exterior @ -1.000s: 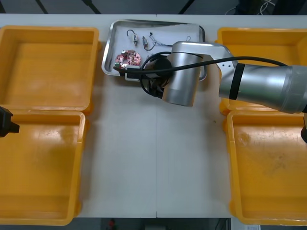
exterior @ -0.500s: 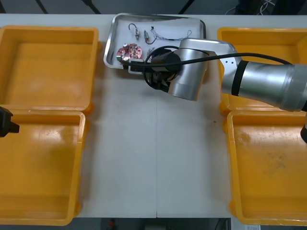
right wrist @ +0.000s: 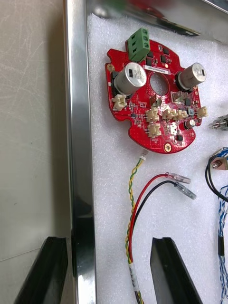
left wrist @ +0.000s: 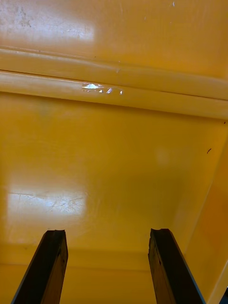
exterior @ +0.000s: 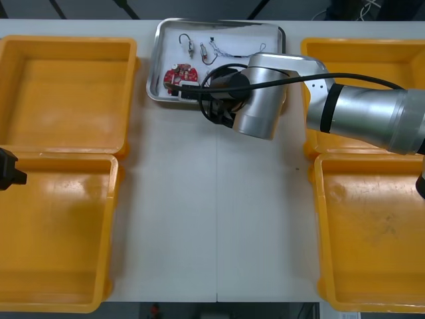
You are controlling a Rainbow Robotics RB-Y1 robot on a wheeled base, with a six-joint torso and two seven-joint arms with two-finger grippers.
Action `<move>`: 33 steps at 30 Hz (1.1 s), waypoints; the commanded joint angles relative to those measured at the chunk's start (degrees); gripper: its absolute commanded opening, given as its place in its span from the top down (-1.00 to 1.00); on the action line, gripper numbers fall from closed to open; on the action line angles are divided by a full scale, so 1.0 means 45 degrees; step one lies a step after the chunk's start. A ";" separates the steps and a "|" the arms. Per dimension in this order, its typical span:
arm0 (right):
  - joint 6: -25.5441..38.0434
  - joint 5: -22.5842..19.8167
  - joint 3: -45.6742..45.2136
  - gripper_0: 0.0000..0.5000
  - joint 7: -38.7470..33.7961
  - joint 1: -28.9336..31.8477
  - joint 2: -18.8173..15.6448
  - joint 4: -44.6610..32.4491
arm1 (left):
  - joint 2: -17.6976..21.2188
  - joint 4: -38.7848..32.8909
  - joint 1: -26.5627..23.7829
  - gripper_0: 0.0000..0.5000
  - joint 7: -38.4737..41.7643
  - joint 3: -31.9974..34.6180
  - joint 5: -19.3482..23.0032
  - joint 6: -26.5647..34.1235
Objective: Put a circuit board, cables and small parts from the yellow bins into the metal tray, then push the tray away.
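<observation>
your right gripper point(right wrist: 109, 242) sits at the tray point(right wrist: 78, 118) near rim, fingers wide and astride it: one over the table point(right wrist: 33, 118), one over the white liner. board point(right wrist: 152, 102) lies flat in the tray just past the fingers, red-yellow cable point(right wrist: 133, 190) between them. parts point(exterior: 186, 45) lie farther in. your left gripper point(left wrist: 107, 235) hangs wide over a left bin point(left wrist: 114, 142).

Desk point(exterior: 219, 219): light, matte top, faintly scuffed and speckled. One thin seam point(exterior: 217, 232) runs along the middle from near edge to far edge.
Floor beyond far edge point(exterior: 99, 8): dark grey, crossed by slanting darker lines.
Strip below near edge point(exterior: 219, 311): dark, details unclear.
Light: even, with soft shadows on the desk.
</observation>
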 commanded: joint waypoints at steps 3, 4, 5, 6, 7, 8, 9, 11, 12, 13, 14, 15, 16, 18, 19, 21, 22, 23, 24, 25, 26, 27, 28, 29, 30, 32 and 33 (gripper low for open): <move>0.1085 -0.0182 -0.0087 -1.00 0.0394 -0.0773 -0.0113 -0.1208 | 0.0383 -0.0222 0.0166 -1.00 -0.1503 0.0366 -0.0116 -0.0116; 0.1242 -0.0182 -0.0165 -1.00 0.0375 -0.0773 -0.0152 -0.1364 | 0.0383 -0.0222 0.0166 -1.00 -0.1503 0.0366 -0.0116 -0.0116; 0.1652 -0.0162 -0.0282 -1.00 0.0394 -0.0773 -0.0269 -0.1716 | 0.0383 -0.0222 0.0166 -1.00 -0.1503 0.0366 -0.0116 -0.0116; 0.2023 -0.0162 -0.0419 -1.00 0.0394 -0.0754 -0.0367 -0.2087 | 0.0383 -0.0222 0.0166 -1.00 -0.1503 0.0366 -0.0116 -0.0116; 0.2199 -0.0182 -0.0478 -1.00 0.0394 -0.0773 -0.0425 -0.2243 | 0.0383 -0.0222 0.0166 -1.00 -0.1503 0.0366 -0.0116 -0.0116; 0.2570 -0.0182 -0.0614 -1.00 0.0375 -0.0773 -0.0542 -0.2614 | 0.0383 -0.0222 0.0166 -1.00 -0.1503 0.0366 -0.0116 -0.0116; 0.2960 -0.0182 -0.0771 -1.00 0.0336 -0.0754 -0.0660 -0.2966 | 0.0383 -0.0222 0.0166 -1.00 -0.1503 0.0366 -0.0116 -0.0116; 0.3605 -0.0201 -0.0985 -1.00 0.0316 -0.0773 -0.0816 -0.3473 | 0.0383 -0.0222 0.0166 -1.00 -0.1503 0.0366 -0.0116 -0.0116; 0.4054 -0.0240 -0.1142 -1.00 0.0297 -0.0754 -0.0914 -0.3805 | 0.0383 -0.0222 0.0166 -1.00 -0.1503 0.0366 -0.0116 -0.0116; 0.4249 -0.0240 -0.1200 -1.00 0.0297 -0.0754 -0.0953 -0.3981 | 0.0383 -0.0222 0.0166 -1.00 -0.1503 0.0366 -0.0116 -0.0116; 0.4660 -0.0377 -0.1337 -1.00 0.0238 -0.0754 -0.1070 -0.4313 | 0.0383 -0.0222 0.0166 -1.00 -0.1503 0.0366 -0.0116 -0.0116; 0.5070 -0.0592 -0.1513 -1.00 0.0179 -0.0754 -0.1167 -0.4567 | 0.0383 -0.0222 0.0166 -1.00 -0.1503 0.0366 -0.0116 -0.0116; 0.5265 -0.0748 -0.1610 -1.00 0.0140 -0.0754 -0.1226 -0.4704 | 0.0383 -0.0222 0.0166 -1.00 -0.1503 0.0366 -0.0116 -0.0116; 0.5988 -0.1412 -0.2040 -1.00 0.0004 -0.0754 -0.1500 -0.5173 | 0.0383 -0.0222 0.0166 -1.00 -0.1503 0.0366 -0.0116 -0.0116; 0.6359 -0.1705 -0.2255 -1.00 -0.0055 -0.0754 -0.1636 -0.5407 | 0.0383 -0.0222 0.0166 -1.00 -0.1503 0.0366 -0.0116 -0.0116; 0.6925 -0.2174 -0.2587 -1.00 -0.0172 -0.0754 -0.1910 -0.5798 | 0.0383 -0.0222 0.0166 -1.00 -0.1503 0.0366 -0.0116 -0.0116; 0.7121 -0.2330 -0.2704 -1.00 -0.0192 -0.0754 -0.1988 -0.5915 | 0.0383 -0.0222 0.0166 -1.00 -0.1503 0.0366 -0.0116 -0.0116; 0.7492 -0.2623 -0.2958 -1.00 -0.0367 -0.0715 -0.2183 -0.6188 | 0.0383 -0.0222 0.0166 -1.00 -0.1503 0.0366 -0.0116 -0.0116; 0.7843 -0.2955 -0.3212 -1.00 -0.0719 -0.0656 -0.2359 -0.6442 | 0.0383 -0.0222 0.0166 -1.00 -0.1503 0.0366 -0.0116 -0.0116; 0.8019 -0.3111 -0.3368 -1.00 -0.0973 -0.0617 -0.2476 -0.6618 | 0.0383 -0.0222 0.0166 -1.00 -0.1503 0.0366 -0.0116 -0.0116; 0.8273 -0.3307 -0.3564 -1.00 -0.1305 -0.0578 -0.2652 -0.6872 | 0.0383 -0.0222 0.0166 -1.00 -0.1503 0.0366 -0.0116 -0.0116; 0.8566 -0.3482 -0.3759 -1.00 -0.1617 -0.0539 -0.2867 -0.7165 | 0.0383 -0.0222 0.0166 -1.00 -0.1503 0.0366 -0.0116 -0.0116; 0.8683 -0.3580 -0.3857 -1.00 -0.1754 -0.0520 -0.2964 -0.7321 | 0.0383 -0.0222 0.0166 -1.00 -0.1503 0.0366 -0.0116 -0.0116; 0.8937 -0.3756 -0.4110 -1.00 -0.2047 -0.0402 -0.3160 -0.7575 | 0.0383 -0.0222 0.0166 -1.00 -0.1503 0.0366 -0.0116 -0.0116; 0.9152 -0.3971 -0.4384 -1.00 -0.2321 -0.0266 -0.3375 -0.7809 | 0.0383 -0.0222 0.0166 -1.00 -0.1503 0.0366 -0.0116 -0.0116; 0.9425 -0.4264 -0.4872 -1.00 -0.2731 0.0047 -0.3648 -0.8161 | 0.0383 -0.0222 0.0166 -1.00 -0.1503 0.0366 -0.0116 -0.0116; 0.9601 -0.4459 -0.5204 -1.00 -0.3063 0.0281 -0.3902 -0.8415 | 0.0383 -0.0222 0.0166 -1.00 -0.1503 0.0366 -0.0116 -0.0116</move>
